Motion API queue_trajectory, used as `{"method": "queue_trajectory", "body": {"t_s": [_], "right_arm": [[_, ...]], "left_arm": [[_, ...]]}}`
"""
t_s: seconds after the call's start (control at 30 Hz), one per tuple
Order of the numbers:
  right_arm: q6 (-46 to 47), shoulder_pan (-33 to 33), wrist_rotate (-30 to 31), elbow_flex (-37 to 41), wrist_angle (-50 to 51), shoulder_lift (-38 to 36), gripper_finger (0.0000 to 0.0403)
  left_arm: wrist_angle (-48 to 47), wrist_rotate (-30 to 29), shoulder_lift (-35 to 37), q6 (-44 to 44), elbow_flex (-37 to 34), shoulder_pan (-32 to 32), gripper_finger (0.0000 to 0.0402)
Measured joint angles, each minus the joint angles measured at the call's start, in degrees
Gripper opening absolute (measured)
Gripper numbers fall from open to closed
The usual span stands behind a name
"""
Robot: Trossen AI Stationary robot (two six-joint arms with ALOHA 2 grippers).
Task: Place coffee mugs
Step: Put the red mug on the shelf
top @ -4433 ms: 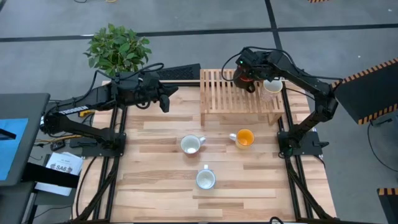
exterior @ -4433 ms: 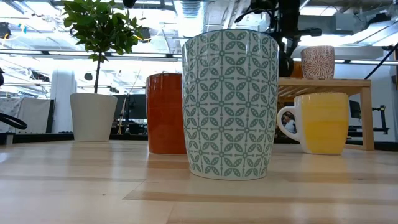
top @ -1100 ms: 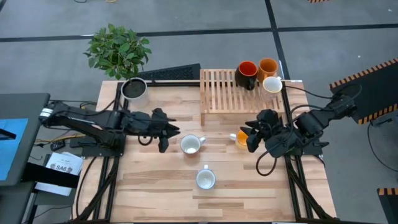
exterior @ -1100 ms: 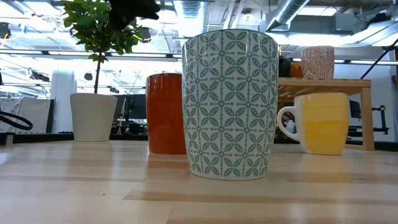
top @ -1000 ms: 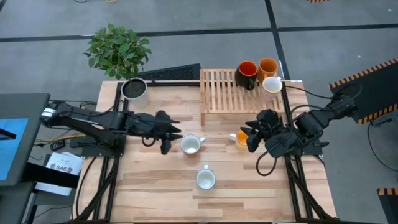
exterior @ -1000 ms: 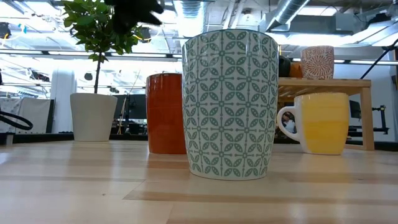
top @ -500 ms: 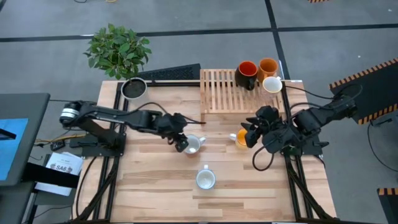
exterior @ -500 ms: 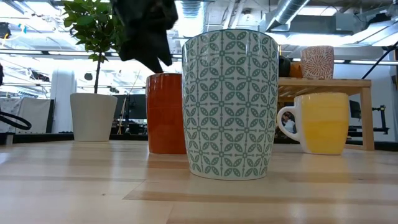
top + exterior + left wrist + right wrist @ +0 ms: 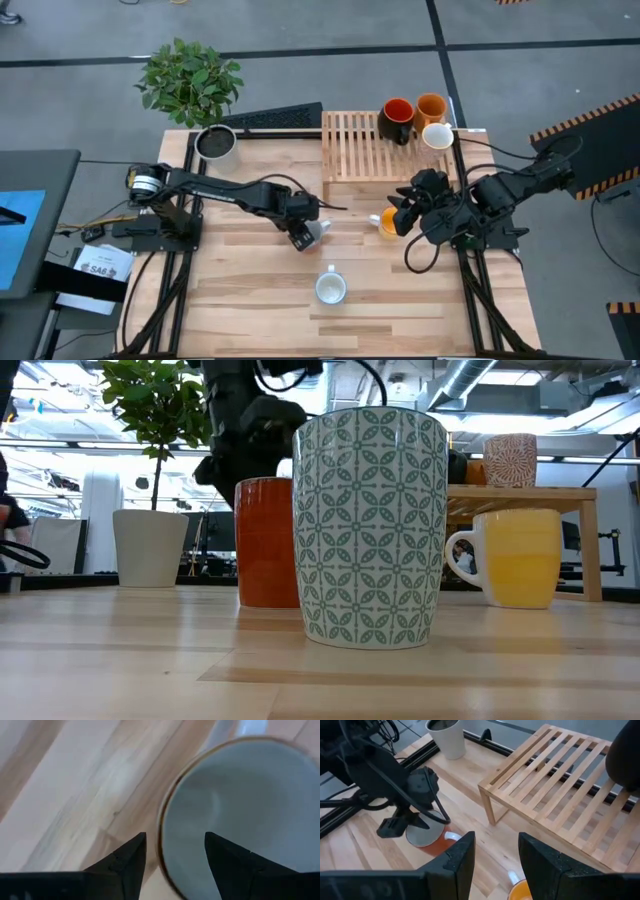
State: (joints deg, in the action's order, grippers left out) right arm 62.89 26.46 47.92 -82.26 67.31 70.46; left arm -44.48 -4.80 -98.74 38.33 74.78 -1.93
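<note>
A brown-orange mug (image 9: 316,233) with a white inside stands upright mid-table. My left gripper (image 9: 303,232) is open right over it. In the left wrist view one finger (image 9: 125,862) is outside the rim (image 9: 161,837) and the other (image 9: 227,862) is over the hollow. A yellow-orange mug (image 9: 392,222) stands to the right, and my right gripper (image 9: 400,217) hangs open beside it with nothing between its fingers. A patterned mug (image 9: 331,289) stands nearer the front. Three more mugs, red (image 9: 397,116), orange (image 9: 431,106) and cream (image 9: 437,137), sit on the slatted wooden rack (image 9: 370,155). My left gripper points down over the near-left part of the brown-orange mug's rim (image 9: 162,827), one finger outside the wall and one over the inside. Whether either finger touches the mug, I cannot tell. The mug stands upright on the table.
A grey-white pot (image 9: 215,143) with dark soil and a plant (image 9: 190,78) in it stands at the far left corner. A dark keyboard (image 9: 275,118) lies along the far edge. The rack's left half is bare slats.
My left gripper has travelled toward the table's near edge, from beyond the brown-orange mug to right over it, and has come down to its rim. The mugs on the tabletop have stayed where they were.
</note>
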Motion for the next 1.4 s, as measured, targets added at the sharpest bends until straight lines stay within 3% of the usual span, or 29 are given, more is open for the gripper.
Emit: {"method": "queue_trajectory", "body": {"t_s": [0.2,0.37,0.43,0.63,0.87,1.03,1.23,1.4], "right_arm": [[0.04,0.0,0.0,0.0,-0.06,0.02,0.0176],[0.07,0.0,0.0,0.0,-0.11,0.02,0.0176],[0.08,0.0,0.0,0.0,-0.14,0.02,0.0176],[0.09,0.0,0.0,0.0,-0.44,0.02,0.0176],[0.09,0.0,0.07,-0.02,-0.65,0.02,0.0176],[0.09,0.0,0.08,-0.02,-1.55,0.02,0.0176],[0.09,0.0,0.17,-0.02,-2.06,0.0,0.0176],[0.08,0.0,0.17,-0.02,-3.14,0.01,0.0175]], "left_arm": [[-0.72,-1.39,0.63,-0.78,0.0,0.0,0.0157],[-1.53,-1.87,0.84,-3.82,0.02,0.0,0.0035],[-1.47,-0.31,0.84,-5.04,0.14,0.06,0.0014],[-9.3,-0.27,2.88,-7.98,6.03,-0.02,0.0006],[-14.09,-6.25,5.47,-17.0,22.81,0.9,0.0003],[-14.26,-10.17,4.76,-23.5,33.45,5.4,0.0002],[-11.98,-10.41,3.28,-27.55,40.0,12.06,0.0002],[-9.36,-7.78,1.03,-28.4,41.38,15.96,0.0002]]}}
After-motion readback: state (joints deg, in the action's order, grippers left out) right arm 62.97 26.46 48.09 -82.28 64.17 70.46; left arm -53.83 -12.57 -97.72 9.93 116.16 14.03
